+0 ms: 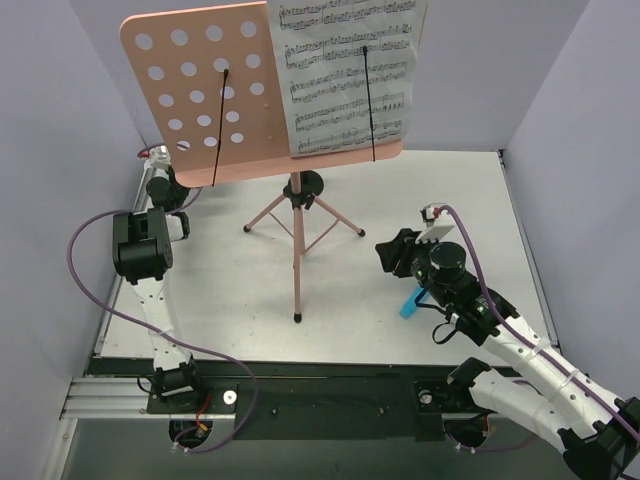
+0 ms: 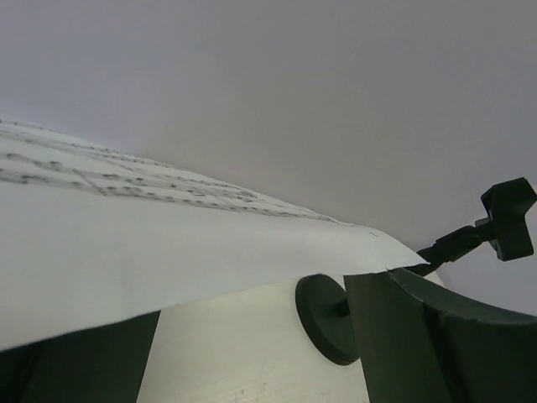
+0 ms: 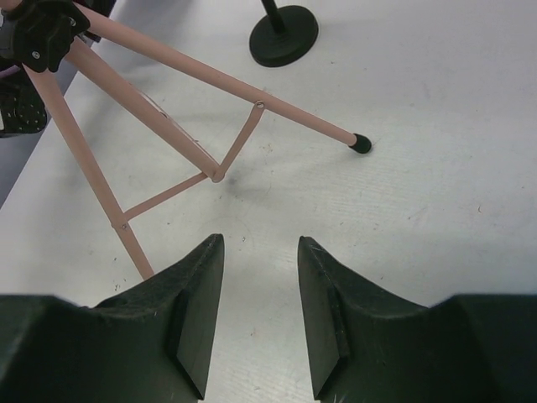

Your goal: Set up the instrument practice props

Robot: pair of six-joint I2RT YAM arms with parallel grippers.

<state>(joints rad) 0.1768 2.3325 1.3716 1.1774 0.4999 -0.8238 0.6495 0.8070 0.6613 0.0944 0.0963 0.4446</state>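
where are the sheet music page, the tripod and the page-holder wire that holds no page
sheet music page [image 1: 335,75], top view, middle of the page
tripod [image 1: 297,255], top view, its near leg
page-holder wire [image 1: 220,128], top view, midway along the wire

Pink perforated desk [image 1: 262,140] stands on its spread tripod [image 1: 297,260], one music page [image 1: 345,75] behind its right wire [image 1: 369,100].

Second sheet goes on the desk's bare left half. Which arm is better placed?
Left. The left tool, open, is right at the loose sheet; the right tool hangs over the table beside the tripod.
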